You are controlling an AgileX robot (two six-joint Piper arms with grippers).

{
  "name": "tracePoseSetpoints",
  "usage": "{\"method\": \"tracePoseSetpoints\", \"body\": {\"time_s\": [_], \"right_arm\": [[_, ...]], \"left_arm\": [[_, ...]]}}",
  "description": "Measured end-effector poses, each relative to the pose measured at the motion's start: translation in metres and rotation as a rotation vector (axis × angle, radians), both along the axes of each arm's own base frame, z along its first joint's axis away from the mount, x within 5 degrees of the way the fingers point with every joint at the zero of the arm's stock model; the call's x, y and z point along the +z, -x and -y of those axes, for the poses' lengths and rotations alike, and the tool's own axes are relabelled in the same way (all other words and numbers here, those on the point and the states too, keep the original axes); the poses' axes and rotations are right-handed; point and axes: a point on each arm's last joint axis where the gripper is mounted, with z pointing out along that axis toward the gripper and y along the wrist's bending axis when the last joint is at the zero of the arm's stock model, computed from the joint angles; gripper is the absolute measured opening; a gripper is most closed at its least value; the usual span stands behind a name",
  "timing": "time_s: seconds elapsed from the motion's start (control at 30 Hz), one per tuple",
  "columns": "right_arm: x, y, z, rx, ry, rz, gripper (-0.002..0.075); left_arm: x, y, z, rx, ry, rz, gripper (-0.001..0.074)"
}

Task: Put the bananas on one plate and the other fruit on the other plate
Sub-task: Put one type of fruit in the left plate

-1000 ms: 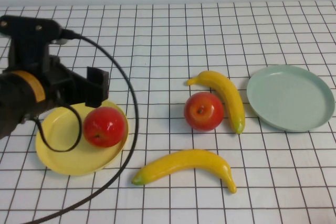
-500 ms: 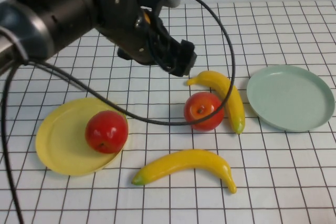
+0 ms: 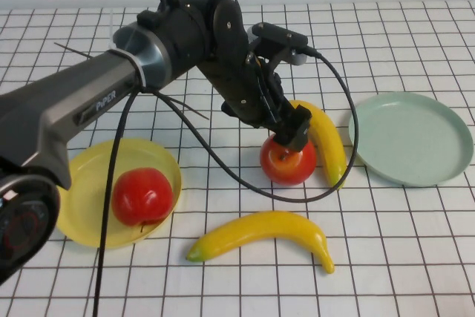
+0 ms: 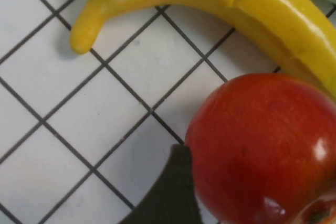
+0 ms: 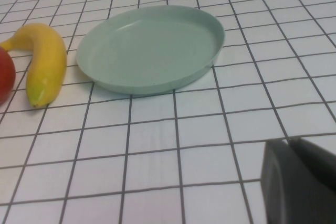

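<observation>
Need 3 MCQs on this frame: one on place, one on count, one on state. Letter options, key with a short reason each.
1. Where is the left gripper?
A. over the green plate
B. at the apple on the table
C. over the yellow plate

2. How many bananas lie on the table?
A. one
B. two
C. three

3. What is on the pale green plate?
A. nothing
B. a banana
C. an apple

Key: 1 B, the left gripper stands open just above that apple, beside the far banana. 2 B, the far one and the near banana. 3 A, its surface is bare; the other apple sits on the yellow plate. The right gripper is shut, parked near the green plate.
</observation>
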Motion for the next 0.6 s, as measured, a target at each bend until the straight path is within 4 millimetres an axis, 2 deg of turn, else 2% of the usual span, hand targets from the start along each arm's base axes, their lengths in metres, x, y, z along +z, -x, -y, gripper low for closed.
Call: {"method": "tracePoseSetpoints", "body": {"time_s": [0.33, 0.5, 0.6], "right_arm": [[0.0, 0.0, 0.0, 0.0, 0.0, 0.0, -0.0015], [0.0, 0.0, 0.0, 0.0, 0.0, 0.0, -0.0015], [0.0, 0.0, 0.0, 0.0, 0.0, 0.0, -0.0015]], "left_arm": [[-0.01, 0.004, 0.006, -0.152, 0.007, -0.026, 0.0644], [-0.026, 0.001, 0.009, -0.158, -0.002, -0.052, 0.0644], [-0.028, -0.002, 0.011, -0.145, 0.003, -0.049, 0.0644]]}}
